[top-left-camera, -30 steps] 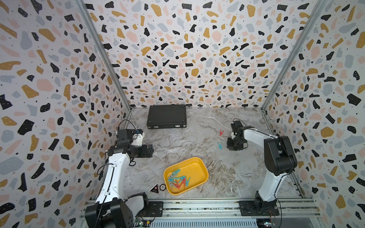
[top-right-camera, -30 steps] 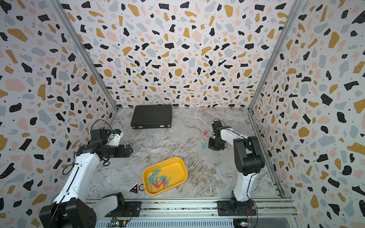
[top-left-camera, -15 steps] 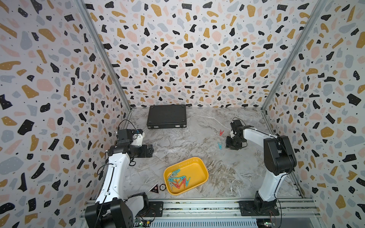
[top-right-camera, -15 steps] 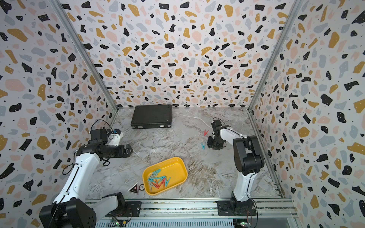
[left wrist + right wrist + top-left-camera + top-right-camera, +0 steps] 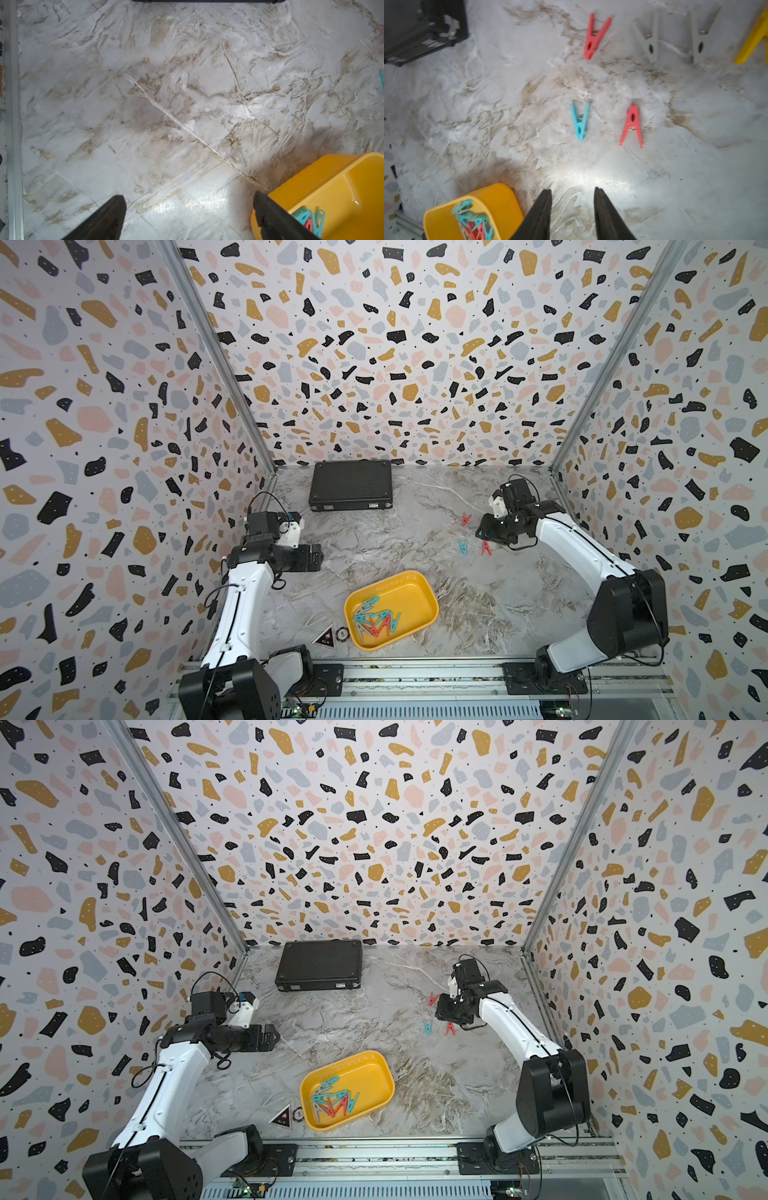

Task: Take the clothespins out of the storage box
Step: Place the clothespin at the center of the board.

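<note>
The yellow storage box (image 5: 432, 601) (image 5: 388, 1077) sits near the front with several teal and red clothespins (image 5: 376, 620) (image 5: 334, 1100) inside. On the table lie a red clothespin (image 5: 632, 126) (image 5: 486, 548), a teal one (image 5: 580, 122) (image 5: 462, 546), another red (image 5: 595, 37) (image 5: 466, 519), two grey (image 5: 648, 41) and a yellow one (image 5: 751, 41). My right gripper (image 5: 572, 189) (image 5: 484, 531) hovers over them, partly open and empty. My left gripper (image 5: 188, 196) (image 5: 318, 558) is wide open over bare table, beside the box (image 5: 332, 187).
A black flat case (image 5: 351, 485) (image 5: 419, 27) lies at the back left. A triangular sticker (image 5: 325, 638) and a small round one (image 5: 342, 632) sit by the box's front left corner. Patterned walls close in three sides.
My right gripper has opened and lifted back slightly, leaving a red clothespin on the table beside the teal one. The left arm has not moved.
</note>
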`<state>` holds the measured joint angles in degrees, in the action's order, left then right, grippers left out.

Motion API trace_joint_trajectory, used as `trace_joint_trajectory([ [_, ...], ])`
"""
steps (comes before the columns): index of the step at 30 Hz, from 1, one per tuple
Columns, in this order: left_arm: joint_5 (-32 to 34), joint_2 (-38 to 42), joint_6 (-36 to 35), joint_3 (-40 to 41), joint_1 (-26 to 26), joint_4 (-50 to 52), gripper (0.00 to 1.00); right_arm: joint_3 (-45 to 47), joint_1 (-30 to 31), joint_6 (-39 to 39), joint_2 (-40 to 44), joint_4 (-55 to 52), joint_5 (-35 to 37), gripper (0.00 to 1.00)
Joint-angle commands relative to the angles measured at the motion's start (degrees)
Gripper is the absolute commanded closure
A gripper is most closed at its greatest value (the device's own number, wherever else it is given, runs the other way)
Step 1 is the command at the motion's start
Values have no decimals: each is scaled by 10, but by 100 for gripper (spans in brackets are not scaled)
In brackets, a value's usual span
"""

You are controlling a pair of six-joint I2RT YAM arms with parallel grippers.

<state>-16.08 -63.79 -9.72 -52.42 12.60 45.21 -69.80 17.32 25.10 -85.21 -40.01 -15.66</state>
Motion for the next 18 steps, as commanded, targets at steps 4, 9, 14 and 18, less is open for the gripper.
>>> trace_joint_trajectory([
  [4, -11, -6, -7, -3, 3, 2, 0, -3, 117, -50, 60, -32, -40, 61],
  [9, -8, -14, -6, -5, 3, 3, 0, 13, 248, -79, 61, 4, -37, 59],
  [14, -6, -19, -5, -5, 4, 3, 0, 5, 358, -120, 7, 36, -14, 58],
  [18, -4, -20, -4, -5, 3, 2, 0, -42, 418, -144, -72, 33, 11, 56],
])
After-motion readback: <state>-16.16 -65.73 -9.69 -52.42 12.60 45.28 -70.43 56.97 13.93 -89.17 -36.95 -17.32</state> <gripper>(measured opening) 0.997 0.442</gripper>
